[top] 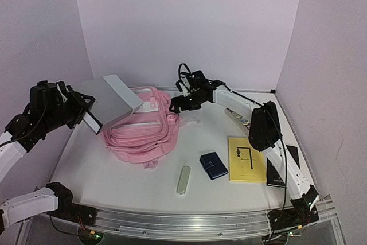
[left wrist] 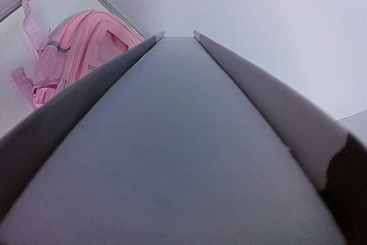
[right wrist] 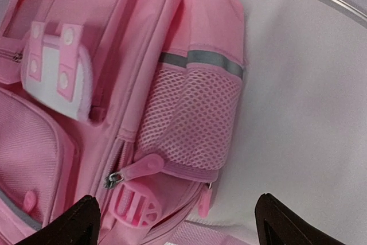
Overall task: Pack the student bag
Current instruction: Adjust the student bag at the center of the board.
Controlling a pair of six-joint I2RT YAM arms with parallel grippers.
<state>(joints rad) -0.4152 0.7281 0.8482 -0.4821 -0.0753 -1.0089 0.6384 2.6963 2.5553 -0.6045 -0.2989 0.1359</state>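
Pink bag [top: 140, 133] lies left of the middle of the table. I think nothing is packed yet. The left pincer [top: 90, 113] pinches a grey folder [top: 117, 100] above it. The right pincer [top: 179, 105] is spread wide beside it. A yellow book [top: 246, 159] and a blue wallet [top: 213, 165] wait at lower right.

I find the student bag [top: 140, 133], a soft pink backpack with a pale pink-white flap, a mesh side pocket under a grey strip and pink zip pulls, lying slumped, front up, left of centre, toward the far side.
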